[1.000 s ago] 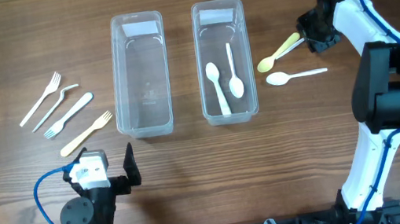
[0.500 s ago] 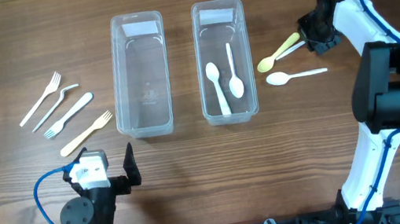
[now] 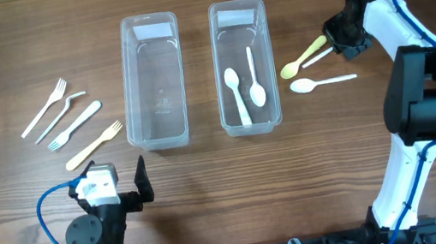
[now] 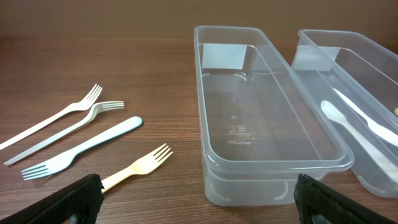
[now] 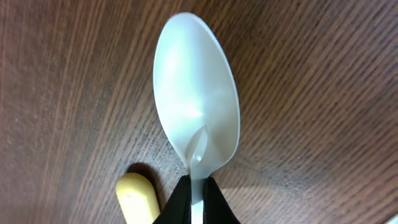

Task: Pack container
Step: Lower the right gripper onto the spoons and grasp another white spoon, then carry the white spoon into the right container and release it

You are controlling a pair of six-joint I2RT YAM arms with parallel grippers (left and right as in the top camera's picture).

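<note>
Wood-grain bench carries two clear tubs side by side. The left container is bare inside, and the right container already has two packed spoons lying lengthwise. Four forks lie well to the left of both tubs. The left gripper sits low at the near edge, its fingers spread wide with nothing between them.

The step in hand looks like carrying another spoon to the right container. The right gripper is to the right of that tub. Its fingers are pinched narrow on the neck of a white spoon, whose bowl points away from the wrist. I cannot tell whether it is clear of the wood.

The handle end of a yellow spoon lies just beside the grip, so a straight lift should avoid dragging it. After that, cross the rim, turn the spoon along the tub's long axis, and lower it beside the packed spoons before letting go. A loose spoon waits nearby.

The held spoon is thin, glossy and faintly translucent, with a small ridge at the neck. It is probably light and could pivot in so small a pinch.
</note>
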